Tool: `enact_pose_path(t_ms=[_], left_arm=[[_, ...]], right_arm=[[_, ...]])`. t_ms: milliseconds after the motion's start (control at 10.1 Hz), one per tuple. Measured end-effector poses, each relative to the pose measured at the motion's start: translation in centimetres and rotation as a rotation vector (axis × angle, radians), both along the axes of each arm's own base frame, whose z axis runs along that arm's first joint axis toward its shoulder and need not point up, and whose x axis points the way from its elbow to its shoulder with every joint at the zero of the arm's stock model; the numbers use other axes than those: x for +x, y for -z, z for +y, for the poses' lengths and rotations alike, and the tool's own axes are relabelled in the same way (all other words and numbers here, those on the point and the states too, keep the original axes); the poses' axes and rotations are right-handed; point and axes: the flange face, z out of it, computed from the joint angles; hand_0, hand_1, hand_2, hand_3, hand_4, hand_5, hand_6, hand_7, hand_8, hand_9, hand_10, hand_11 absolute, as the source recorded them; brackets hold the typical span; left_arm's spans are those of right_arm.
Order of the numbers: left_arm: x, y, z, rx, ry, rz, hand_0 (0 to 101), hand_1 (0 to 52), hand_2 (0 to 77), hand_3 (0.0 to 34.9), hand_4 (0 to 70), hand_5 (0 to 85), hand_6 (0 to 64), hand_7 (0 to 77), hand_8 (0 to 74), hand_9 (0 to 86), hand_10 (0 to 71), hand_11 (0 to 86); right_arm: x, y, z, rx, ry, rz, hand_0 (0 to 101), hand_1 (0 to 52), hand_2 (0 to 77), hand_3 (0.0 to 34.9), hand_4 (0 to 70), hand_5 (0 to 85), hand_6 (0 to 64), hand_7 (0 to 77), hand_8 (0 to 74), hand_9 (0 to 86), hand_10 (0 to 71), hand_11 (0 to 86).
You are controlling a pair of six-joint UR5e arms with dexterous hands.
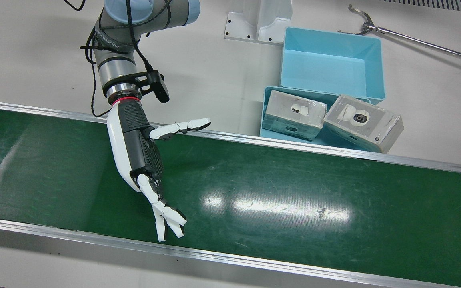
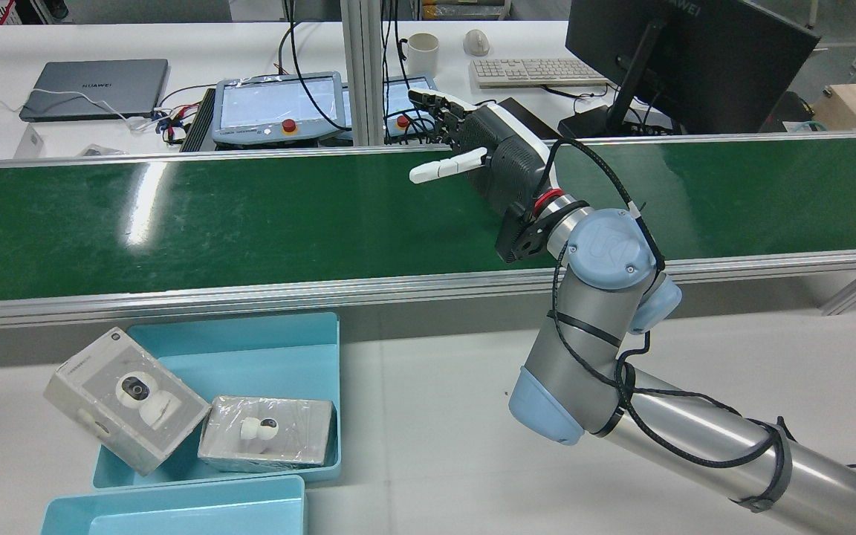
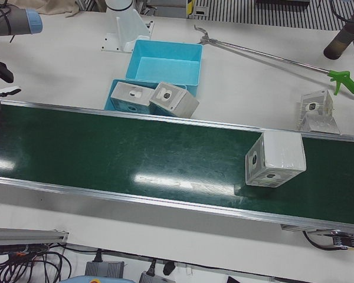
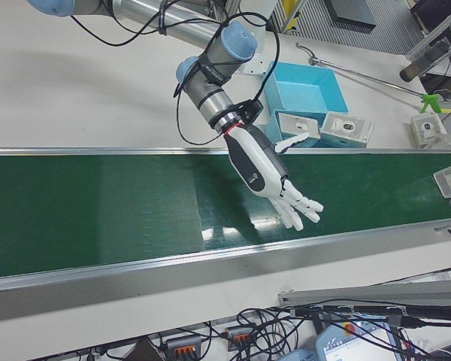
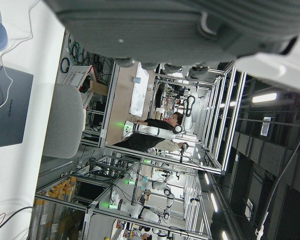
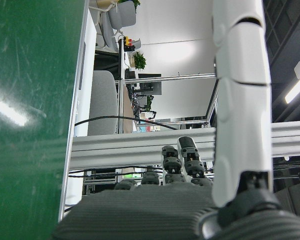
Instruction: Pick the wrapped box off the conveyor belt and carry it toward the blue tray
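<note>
Front view, from its left: the right hand (image 1: 140, 156) hangs low over the green conveyor belt (image 1: 294, 180). Its fingers are spread and point at the near rail, its thumb is swung out toward the far rail, and it holds nothing. No box lies on the stretch of belt beneath it.

Further right, on the white bench (image 1: 34, 60) just beyond the far rail, stands a blue tray (image 1: 269, 94) holding two wrapped boxes. One box (image 1: 293, 115) lies inside and the other (image 1: 363, 122) is tilted over the rim. Behind it, a second, empty blue tray (image 1: 330, 64) touches the first.

The wrapped box (image 3: 275, 159) to be picked shows in the left-front view. It stands upright on the belt, well apart from the hand and past the trays on that view's right.

The step in hand looks like the approach. To do it well, keep the palm facing along the belt with the fingers wide. Meet the box with the thumb on one broad face and the fingers on the opposite one. Close firmly, since the film wrap will probably be slippery. Lift clear of the far rail before swinging toward the trays. The first tray is crowded, so the empty one seems the safer goal.

The left hand (image 5: 190, 30) appears as a grey palm, fingertips and a white thumb in its own view. I cannot tell how its fingers are set.
</note>
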Motion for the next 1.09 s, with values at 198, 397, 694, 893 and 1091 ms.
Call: enact_pose_path(t_ms=[198, 397, 694, 893, 1091], left_arm=[[0.00, 0.00, 0.00, 0.000, 0.000, 0.000, 0, 0.0, 1.1, 0.0, 0.0, 1.1, 0.5, 0.5, 0.5, 0.0, 0.5, 0.5], [0.00, 0.00, 0.00, 0.000, 0.000, 0.000, 0, 0.0, 1.1, 0.0, 0.0, 1.1, 0.5, 0.5, 0.5, 0.5, 0.5, 0.5], [0.00, 0.00, 0.00, 0.000, 0.000, 0.000, 0, 0.0, 1.1, 0.0, 0.0, 1.1, 0.5, 0.5, 0.5, 0.5, 0.5, 0.5], [0.00, 0.00, 0.00, 0.000, 0.000, 0.000, 0, 0.0, 0.5, 0.0, 0.0, 1.1, 0.5, 0.5, 0.5, 0.5, 0.5, 0.5], [0.00, 0.00, 0.00, 0.000, 0.000, 0.000, 0, 0.0, 0.5, 0.0, 0.0, 1.1, 0.5, 0.5, 0.5, 0.5, 0.5, 0.5]], right_arm=[[0.12, -0.02, 0.07, 0.001, -0.002, -0.002, 49, 15.8, 8.2, 0.0, 9.3, 15.3, 1.6, 3.3, 0.0, 1.6, 0.0, 1.6], [0.09, -0.14, 0.12, 0.000, -0.002, -0.002, 50, 15.8, 8.2, 0.0, 9.3, 15.3, 2.2, 3.3, 0.0, 1.6, 0.0, 1.6], [-0.10, -0.28, 0.11, -0.003, -0.002, 0.002, 50, 15.8, 7.1, 0.0, 6.5, 14.7, 2.2, 3.3, 0.0, 1.6, 0.0, 1.6], [-0.19, -0.42, 0.11, -0.005, -0.001, 0.005, 50, 15.8, 7.1, 0.0, 8.2, 14.7, 2.2, 3.3, 0.0, 1.6, 0.0, 1.6], [-0.42, -0.25, 0.21, -0.001, 0.003, 0.008, 49, 15.8, 7.1, 0.0, 9.3, 15.8, 2.7, 4.4, 0.0, 1.6, 0.0, 1.6]])
